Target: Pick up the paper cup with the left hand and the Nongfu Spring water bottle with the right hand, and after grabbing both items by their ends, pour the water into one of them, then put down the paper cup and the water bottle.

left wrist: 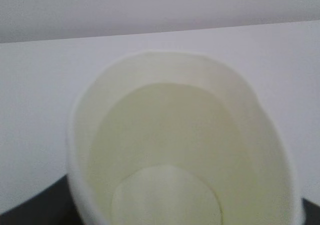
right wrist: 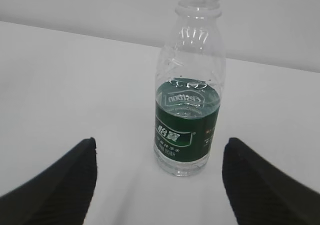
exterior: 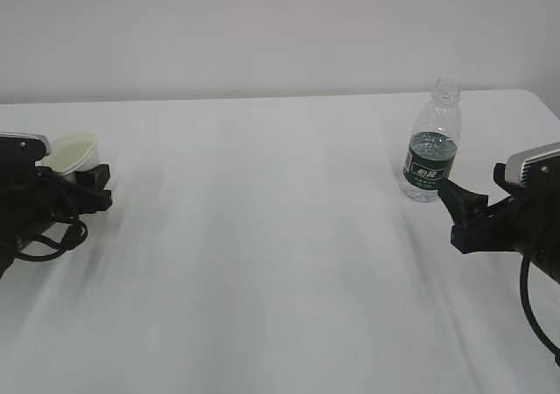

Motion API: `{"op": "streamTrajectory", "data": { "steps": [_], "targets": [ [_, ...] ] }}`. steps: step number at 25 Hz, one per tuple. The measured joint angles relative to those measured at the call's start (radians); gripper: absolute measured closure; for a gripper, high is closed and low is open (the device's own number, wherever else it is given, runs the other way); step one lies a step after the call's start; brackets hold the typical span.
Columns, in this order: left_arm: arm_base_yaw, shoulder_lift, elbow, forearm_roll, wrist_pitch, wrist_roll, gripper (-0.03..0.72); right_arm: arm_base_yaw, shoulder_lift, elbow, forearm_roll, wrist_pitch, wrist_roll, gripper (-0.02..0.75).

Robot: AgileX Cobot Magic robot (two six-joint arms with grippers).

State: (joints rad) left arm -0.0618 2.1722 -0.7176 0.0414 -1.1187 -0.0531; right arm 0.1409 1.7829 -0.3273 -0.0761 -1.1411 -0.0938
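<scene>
On a white worktop (exterior: 280, 236), the left claw (exterior: 92, 188) grips the paper cup (exterior: 72, 153) at far left, while the right claw (exterior: 459, 210), fingers spread, faces the upright, capless water bottle (exterior: 432, 144).

The outside camera sits in front of the white table (exterior: 280, 236) and looks down across it at a slant toward the far wall. It sees both arms, one at each side. The left wrist camera is very close to the paper cup (left wrist: 180, 155) and looks down into it, so the cup fills most of its picture. The same cup (exterior: 72, 151) shows small at the left of the outside view. The right wrist camera looks forward between two dark fingers (right wrist: 55, 185) at the water bottle (right wrist: 189, 100), which is near. The outside view shares that bottle (exterior: 432, 144) at its right
</scene>
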Motion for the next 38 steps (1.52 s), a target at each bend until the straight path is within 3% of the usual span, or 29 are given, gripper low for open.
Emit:
{"op": "streamTrajectory", "data": {
  "steps": [20,28,38],
  "targets": [
    [0.0,0.01,0.0,0.0,0.0,0.002,0.23,0.0,0.0,0.008,0.0,0.0,0.0,0.145],
    [0.0,0.01,0.0,-0.002,-0.019,0.002,0.14,0.0,0.0,0.008,0.0,0.0,0.0,0.145],
    [0.0,0.01,0.0,-0.002,-0.019,0.002,0.123,0.0,0.0,0.008,0.0,0.0,0.0,0.145]
  ]
}}
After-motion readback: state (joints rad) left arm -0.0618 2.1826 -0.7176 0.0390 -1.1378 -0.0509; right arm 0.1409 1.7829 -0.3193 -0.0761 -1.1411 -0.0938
